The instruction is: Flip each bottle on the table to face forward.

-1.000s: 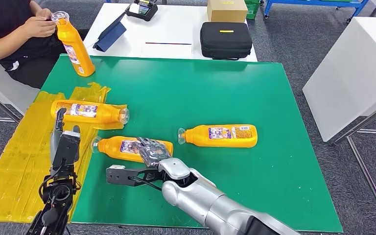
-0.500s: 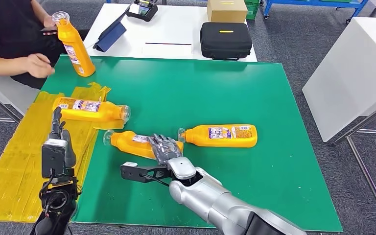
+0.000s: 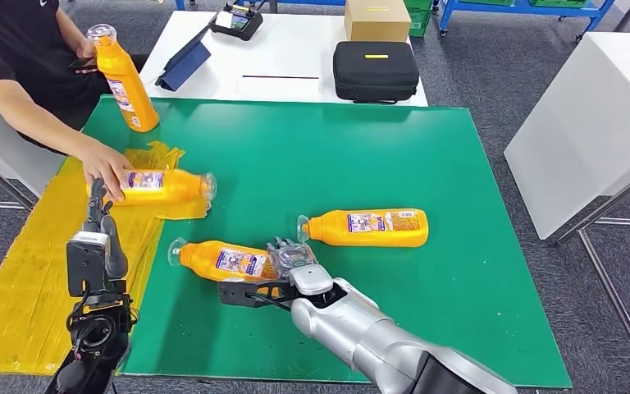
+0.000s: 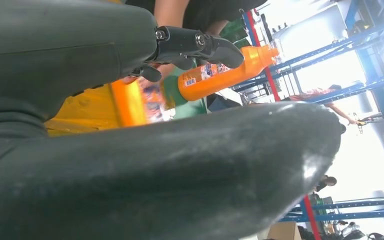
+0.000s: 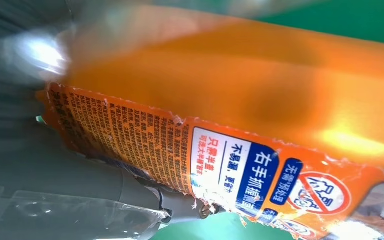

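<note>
1. The right hand (image 3: 289, 261) grips the base end of an orange bottle (image 3: 223, 261) lying on its side on the green table mat (image 3: 336, 164), its clear cap pointing toward the robot's left.
2. In the right wrist view that bottle's label (image 5: 260, 175) is close: a torn orange wrap with fine Chinese print, a white-and-blue panel with large Chinese characters, and a red prohibition circle. The fine print is too small to read.
3. A second orange bottle (image 3: 367, 227) lies on its side just beyond the right hand, cap toward the held bottle, its label facing up with a purple patch and small print that cannot be read.
4. A third orange bottle (image 3: 168, 185) lies on the crumpled yellow sheet (image 3: 25, 279) at the mat's left edge; a person's hand (image 3: 107, 168) rests on its base end.
5. A fourth orange bottle (image 3: 123, 78) stands upright at the mat's far left corner, label facing sideways.
6. The left hand (image 3: 96, 246) hovers over the yellow sheet, fingers pointing up and apart, holding nothing.
7. Beyond the mat, a white table (image 3: 295, 49) carries a black zip case (image 3: 376, 71) with a yellow mark, a cardboard box (image 3: 376, 18), and a blue folder (image 3: 184, 64).
</note>
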### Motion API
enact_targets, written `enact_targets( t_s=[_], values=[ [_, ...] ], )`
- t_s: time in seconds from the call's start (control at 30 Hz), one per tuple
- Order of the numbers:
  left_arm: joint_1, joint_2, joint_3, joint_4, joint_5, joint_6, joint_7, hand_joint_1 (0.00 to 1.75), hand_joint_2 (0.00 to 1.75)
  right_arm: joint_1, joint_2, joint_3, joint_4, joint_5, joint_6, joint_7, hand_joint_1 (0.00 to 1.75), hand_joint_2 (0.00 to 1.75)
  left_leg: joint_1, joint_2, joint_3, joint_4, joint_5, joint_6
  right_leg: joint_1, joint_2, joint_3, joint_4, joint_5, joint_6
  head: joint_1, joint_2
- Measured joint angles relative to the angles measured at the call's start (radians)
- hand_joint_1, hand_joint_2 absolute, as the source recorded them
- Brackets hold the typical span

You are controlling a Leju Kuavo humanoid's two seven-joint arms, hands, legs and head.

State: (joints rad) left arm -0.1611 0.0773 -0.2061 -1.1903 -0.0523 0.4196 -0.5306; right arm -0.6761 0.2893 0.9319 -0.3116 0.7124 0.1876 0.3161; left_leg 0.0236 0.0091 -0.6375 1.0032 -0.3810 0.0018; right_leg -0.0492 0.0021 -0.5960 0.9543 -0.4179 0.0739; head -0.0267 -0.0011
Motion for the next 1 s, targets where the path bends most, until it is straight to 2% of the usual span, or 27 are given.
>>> enact_targets(
  t_s=[0.07, 0.1, 0.23, 0.43, 0.57, 0.63, 0.73, 0.8, 0.87, 1.0],
  values=[
    [-0.001, 0.001, -0.001, 0.002, 0.001, 0.0, 0.0, 0.0, 0.0, 0.0, -0.001, 0.0, 0.001, -0.001, 0.003, 0.001, 1.65, 1.75, 0.0, 0.0, 0.001, 0.0, 0.0, 0.0, 0.0, 0.0, 0.0, 0.0, 0.0, 0.0, 0.0, 0.0],
    [-0.002, 0.002, -0.002, 0.004, 0.002, 0.0, 0.0, 0.0, 0.0, 0.0, -0.001, 0.0, 0.002, -0.001, 0.008, 0.003, 1.73, 1.75, 0.0, 0.0, 0.001, 0.0, 0.0, 0.0, 0.0, 0.001, 0.001, 0.0, 0.0, 0.0, 0.0, 0.0],
    [-0.004, 0.007, -0.003, 0.008, 0.012, 0.0, 0.0, 0.0, 0.0, -0.003, -0.002, -0.001, 0.003, -0.006, 0.051, 0.006, 1.75, 1.75, 0.0, 0.001, 0.004, 0.0, -0.001, -0.001, 0.0, 0.002, 0.003, 0.0, 0.0, 0.0, 0.0, 0.0],
    [-0.004, 0.021, -0.003, 0.008, 0.019, -0.001, 0.0, 0.0, 0.0, -0.002, -0.002, -0.004, 0.003, -0.021, 0.053, -0.011, 1.75, 1.75, 0.0, 0.002, 0.006, 0.0, -0.001, -0.001, 0.0, 0.003, 0.005, 0.0, -0.001, -0.001, 0.0, 0.0],
    [-0.004, 0.031, -0.003, 0.008, 0.03, -0.022, 0.01, 0.0, 0.0, 0.0, -0.002, -0.015, 0.003, -0.054, 0.039, -0.06, 1.75, 1.75, 0.0, 0.004, 0.008, 0.0, -0.001, -0.001, 0.0, 0.005, 0.006, 0.0, -0.001, -0.001, 0.0, 0.0],
    [-0.003, 0.034, -0.002, 0.008, 0.076, -0.08, 0.046, 0.0, 0.0, 0.003, -0.002, -0.035, 0.001, -0.093, 0.021, -0.102, 1.75, 1.75, 0.0, 0.005, 0.008, 0.0, -0.002, -0.001, 0.0, 0.006, 0.006, 0.0, -0.001, -0.001, 0.0, 0.0],
    [0.004, 0.036, 0.01, 0.008, 0.24, -0.249, 0.124, 0.0, 0.0, 0.013, -0.002, -0.083, -0.015, -0.173, -0.024, -0.179, 1.75, 1.75, 0.001, 0.005, 0.007, 0.0, -0.001, -0.001, 0.001, 0.006, 0.008, 0.0, 0.001, 0.0, 0.0, 0.0],
    [0.014, 0.036, 0.031, 0.008, 0.328, -0.325, 0.153, 0.0, 0.87, 0.026, -0.006, -0.124, -0.039, -0.231, -0.06, -0.225, 1.75, 1.75, 0.001, 0.005, 0.005, 0.0, 0.0, -0.001, 0.001, 0.007, 0.011, 0.001, 0.003, 0.0, 0.0, 0.0],
    [0.026, 0.037, 0.06, 0.005, 0.369, -0.347, 0.166, 0.0, 1.75, 0.054, -0.017, -0.172, -0.088, -0.293, -0.089, -0.262, 1.75, 1.75, 0.002, 0.005, 0.001, 0.0, 0.001, -0.001, 0.002, 0.006, 0.01, 0.001, 0.004, -0.001, 0.0, 0.0],
    [0.063, 0.038, 0.146, -0.023, 0.437, -0.365, 0.209, 0.0, 1.75, 0.16, -0.065, -0.268, -0.292, -0.369, -0.127, -0.28, 1.75, 1.75, 0.002, 0.004, -0.004, 0.0, 0.002, 0.0, 0.003, 0.005, 0.007, 0.001, 0.004, 0.0, 0.0, 0.0]
  ],
)
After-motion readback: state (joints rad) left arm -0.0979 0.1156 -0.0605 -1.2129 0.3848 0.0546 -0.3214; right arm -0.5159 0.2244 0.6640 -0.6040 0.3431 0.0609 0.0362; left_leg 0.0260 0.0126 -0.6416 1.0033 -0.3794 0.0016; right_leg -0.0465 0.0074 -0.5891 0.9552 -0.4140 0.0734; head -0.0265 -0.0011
